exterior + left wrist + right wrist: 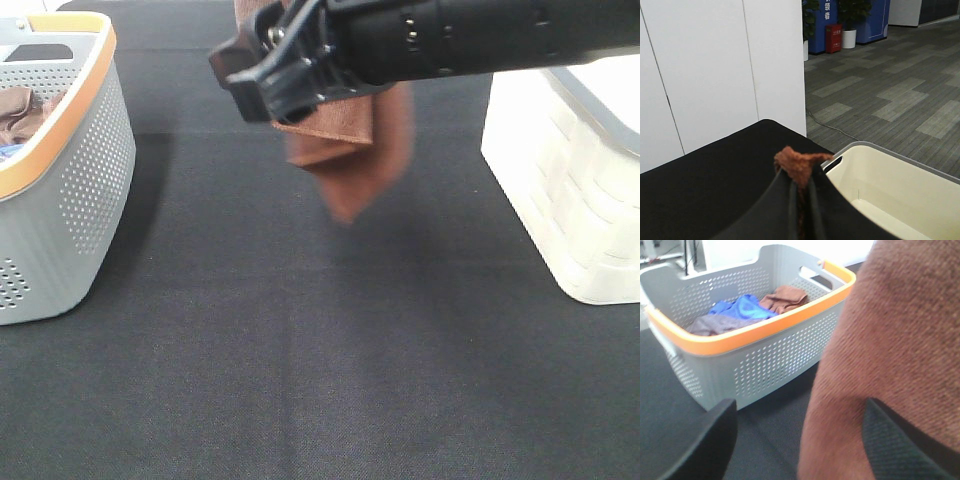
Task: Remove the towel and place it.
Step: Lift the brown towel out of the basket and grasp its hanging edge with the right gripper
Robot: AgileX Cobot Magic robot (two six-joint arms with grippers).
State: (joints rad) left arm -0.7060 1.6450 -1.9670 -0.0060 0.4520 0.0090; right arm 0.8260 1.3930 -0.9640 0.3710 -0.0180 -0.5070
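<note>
The reddish-brown towel (352, 150) hangs in the air above the middle of the black table, its lower corner free. In the left wrist view my left gripper (799, 184) is shut on a bunched edge of the towel (797, 162); this gripper does not show in the exterior view. My right arm reaches across the top of the exterior view, with the right gripper (250, 75) in front of the towel. In the right wrist view the right gripper (800, 412) is open, and the towel (890, 340) fills the space by one finger (900, 440).
A grey basket with an orange rim (90, 170) stands at the left; in the right wrist view it (765, 360) holds a duller brown cloth (785, 297) and a blue cloth (740, 307). A white basket (570, 180) stands at the right, also in the left wrist view (880, 180).
</note>
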